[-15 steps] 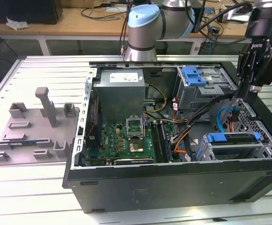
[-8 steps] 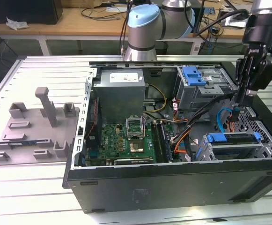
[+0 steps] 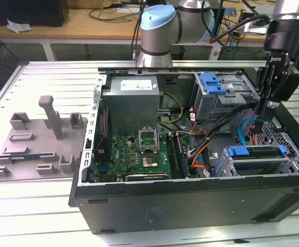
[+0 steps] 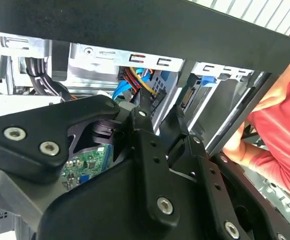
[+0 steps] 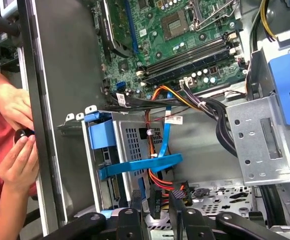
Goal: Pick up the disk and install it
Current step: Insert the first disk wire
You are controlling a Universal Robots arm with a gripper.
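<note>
The disk [image 3: 256,153], framed by its bright blue carrier, sits inside the grey drive bay [image 3: 273,167] at the front right corner of the open computer case. In the first wrist view a flat blue cable [image 5: 137,166] crosses the bay's perforated wall. My gripper [image 3: 262,114] hangs just above and behind that bay, over a bundle of orange and blue cables. In both wrist views its black fingers [image 5: 135,202] are partly closed around a cable connector, and the gripper [image 4: 160,117] points down into the case.
A blue plastic bracket [image 3: 213,82] tops the grey drive cage [image 5: 264,140] on the case's far side. The motherboard [image 3: 139,152] and power supply [image 3: 134,95] fill the middle. A person's hands [image 5: 15,145] in a red sleeve [image 4: 279,135] work at the case's outer wall. A grey fixture [image 3: 41,139] lies at the exterior view's left.
</note>
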